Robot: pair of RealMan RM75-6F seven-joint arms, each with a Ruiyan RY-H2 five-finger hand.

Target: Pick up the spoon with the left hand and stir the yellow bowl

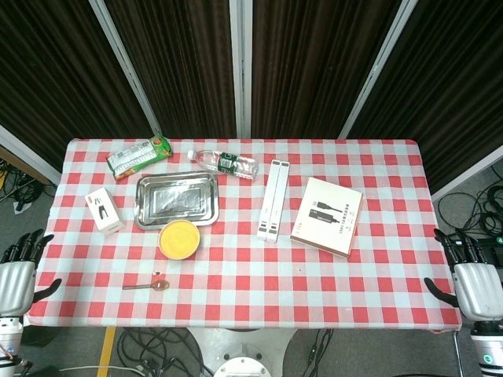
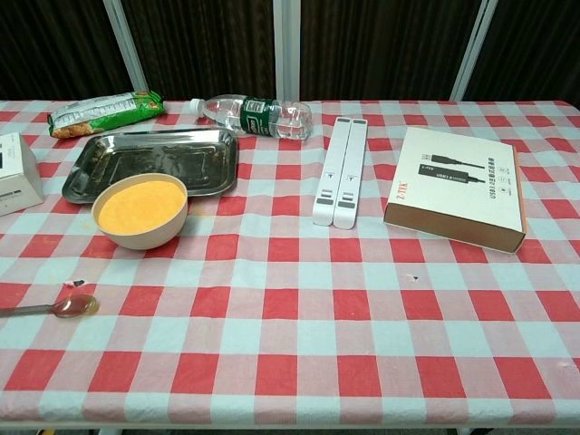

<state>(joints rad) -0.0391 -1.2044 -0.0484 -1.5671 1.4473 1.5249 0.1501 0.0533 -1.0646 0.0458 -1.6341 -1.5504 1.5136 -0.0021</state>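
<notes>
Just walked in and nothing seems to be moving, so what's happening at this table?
Nothing is being handled yet. The left robot hand and the right robot hand sit off the table's two near corners, fingers apart and holding nothing. The spoon lies untouched on the checked cloth near the front edge, just in front of the yellow bowl. Behind the bowl is a metal tray. The stirring job hasn't started.
</notes>
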